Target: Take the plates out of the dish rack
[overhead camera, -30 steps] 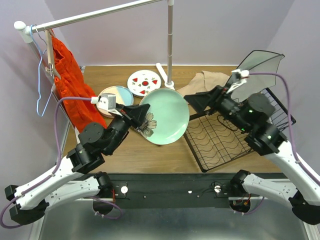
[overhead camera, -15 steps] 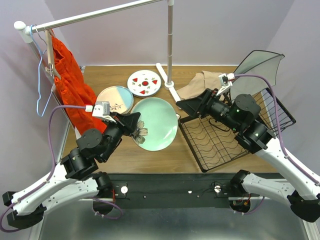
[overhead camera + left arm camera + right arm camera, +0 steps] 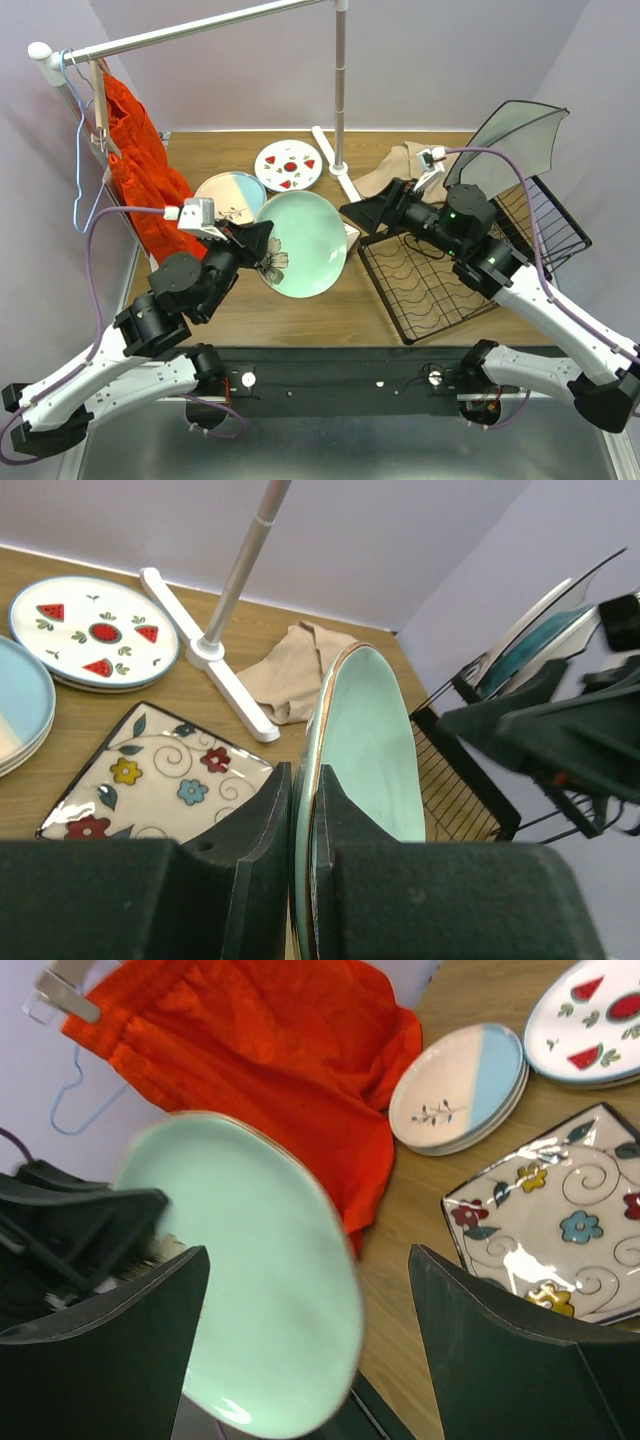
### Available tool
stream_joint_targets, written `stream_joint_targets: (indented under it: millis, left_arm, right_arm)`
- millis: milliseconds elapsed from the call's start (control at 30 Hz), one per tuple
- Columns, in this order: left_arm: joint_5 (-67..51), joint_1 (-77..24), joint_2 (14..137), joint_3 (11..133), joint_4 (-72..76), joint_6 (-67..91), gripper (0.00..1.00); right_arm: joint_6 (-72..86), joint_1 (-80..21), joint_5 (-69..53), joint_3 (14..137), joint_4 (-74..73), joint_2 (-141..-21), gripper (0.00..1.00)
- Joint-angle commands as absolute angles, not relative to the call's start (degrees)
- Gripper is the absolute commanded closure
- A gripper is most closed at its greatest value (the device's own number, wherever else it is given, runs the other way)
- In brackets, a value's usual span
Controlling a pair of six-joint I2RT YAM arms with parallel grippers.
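My left gripper (image 3: 262,245) is shut on the rim of a pale green plate (image 3: 305,240), holding it tilted on edge above the table, left of the dish rack (image 3: 440,280). The left wrist view shows both fingers (image 3: 262,810) clamping that plate (image 3: 370,740). My right gripper (image 3: 362,212) stands open by the plate's right edge, with the plate (image 3: 250,1270) showing between its wide fingers, untouched. A floral square plate (image 3: 150,780), a pink-and-blue plate (image 3: 225,195) and a red-spotted plate (image 3: 288,165) lie on the table. A pale grey-green, dark-rimmed plate (image 3: 515,140) stands upright in the rack.
A white clothes rail (image 3: 340,90) stands on the table behind the plates, its foot (image 3: 215,665) near the floral plate. A red garment (image 3: 140,170) and a blue hanger (image 3: 80,190) hang at the left. A beige cloth (image 3: 405,165) lies behind the rack.
The left gripper has carried the green plate leftward, away from the rack. The right arm has followed to the left, its gripper staying open.
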State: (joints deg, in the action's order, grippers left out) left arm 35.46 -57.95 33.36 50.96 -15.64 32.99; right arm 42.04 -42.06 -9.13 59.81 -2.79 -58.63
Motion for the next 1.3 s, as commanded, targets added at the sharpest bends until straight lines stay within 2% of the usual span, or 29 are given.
stream_joint_targets:
  millis: [0,300,533,833,1133,1267]
  left_arm:
    - [36.48,-57.66,29.89,55.37,-8.7,35.24,1.0]
    - [34.45,-57.66,26.9,54.67,-9.05,37.62,1.0]
    - [33.57,-57.66,27.07,53.0,-7.65,38.23,1.0]
    - [33.49,-57.66,27.51,52.56,-6.5,38.23,1.0]
    - [33.75,-57.66,27.68,52.56,-5.98,38.5,1.0]
    - [33.84,-57.66,27.51,52.3,-5.98,38.58,1.0]
  right_arm:
    - [41.31,-42.45,-16.16,57.05,3.94,-60.29,0.1]
    - [46.14,-42.54,-32.95,52.04,20.11,-63.54,0.1]
    - [48.69,-42.54,-38.05,51.42,24.87,-66.27,0.19]
    - [49.66,-42.54,-40.25,50.54,26.02,-66.8,0.43]
    - [50.97,-42.54,-39.46,49.57,26.02,-66.27,0.72]
    - [51.42,-42.54,-38.76,48.87,25.93,-65.66,0.74]
